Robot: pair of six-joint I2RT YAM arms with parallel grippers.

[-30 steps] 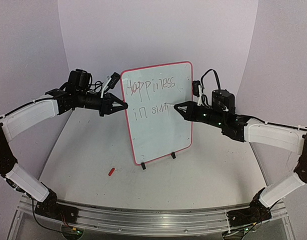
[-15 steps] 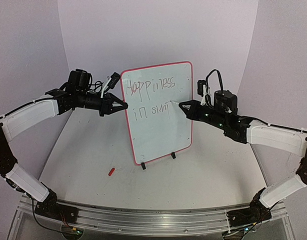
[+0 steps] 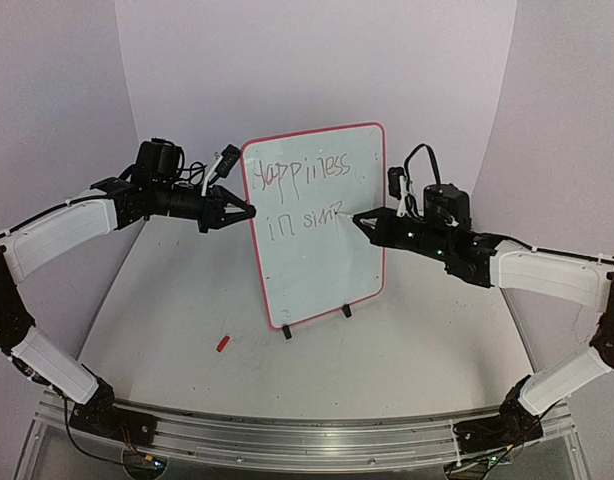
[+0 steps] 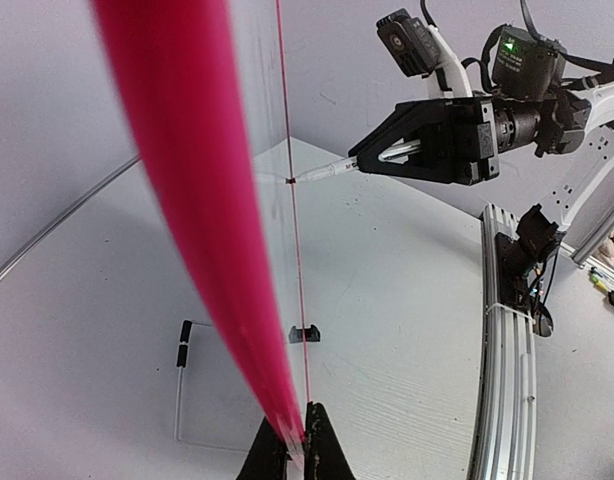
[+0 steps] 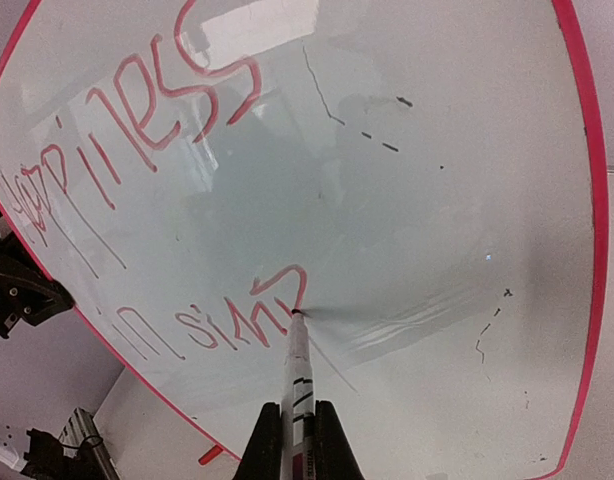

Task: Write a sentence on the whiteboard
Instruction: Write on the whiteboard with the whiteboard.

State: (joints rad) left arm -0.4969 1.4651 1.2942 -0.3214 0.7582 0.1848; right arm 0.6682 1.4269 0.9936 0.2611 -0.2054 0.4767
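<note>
The whiteboard (image 3: pixel 322 270) stands upright on its wire stand at mid-table. The sentence (image 3: pixel 299 173) reads "happiness" on top, with "in simp" (image 3: pixel 305 222) below. My left gripper (image 3: pixel 249 212) is shut on the board's left rim (image 4: pixel 187 200), its tips at the bottom of the left wrist view (image 4: pixel 296 445). My right gripper (image 3: pixel 359 218) is shut on the red-and-white marker (image 5: pixel 298 385). The marker tip touches the board at the end of the second line (image 5: pixel 227 325). The right wrist view shows the red strokes (image 5: pixel 147 110) on the glossy board (image 5: pixel 437 250).
A small red marker cap (image 3: pixel 223 343) lies on the table in front left of the board. Black stand clips (image 3: pixel 287 332) hold the board's bottom edge. The metal rail (image 3: pixel 287 430) runs along the near edge. Purple walls close in the back and sides.
My right gripper moved the marker right, then slightly back down-left, adding a stroke at the end of the second line. The left arm and board have not moved.
</note>
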